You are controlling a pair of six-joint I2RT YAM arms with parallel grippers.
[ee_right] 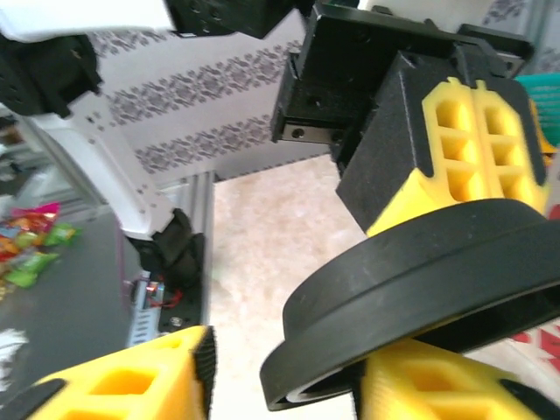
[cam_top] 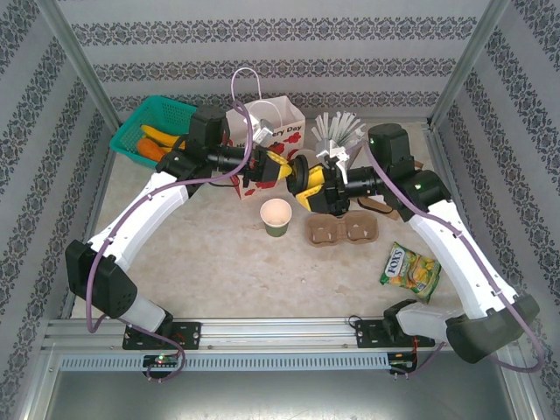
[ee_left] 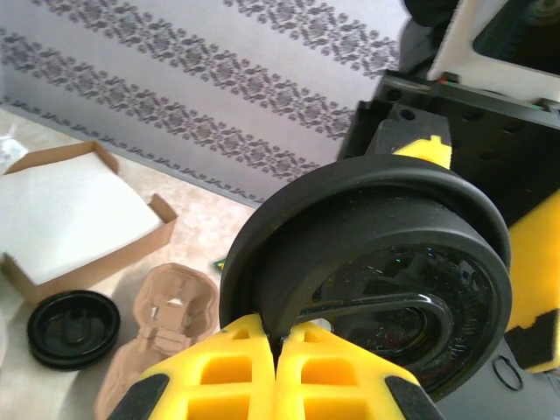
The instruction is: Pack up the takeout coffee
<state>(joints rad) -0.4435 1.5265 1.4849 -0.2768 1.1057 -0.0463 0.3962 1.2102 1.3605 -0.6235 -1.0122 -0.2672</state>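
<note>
The left gripper (ee_left: 276, 337), raised just behind the small dark green paper cup (cam_top: 276, 217), is clamped on the rim of a black plastic lid (ee_left: 376, 219). The right gripper (ee_right: 297, 359), behind and right of the cup, holds its fingers apart around that lid. The brown moulded-pulp carrier tray (cam_top: 343, 230) lies just right of the cup.

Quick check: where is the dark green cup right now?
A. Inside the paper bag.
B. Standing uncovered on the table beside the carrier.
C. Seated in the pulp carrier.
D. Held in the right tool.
B: in the top view the dark green cup stands with its mouth open on the table, apart from the pulp carrier to its right.
</note>
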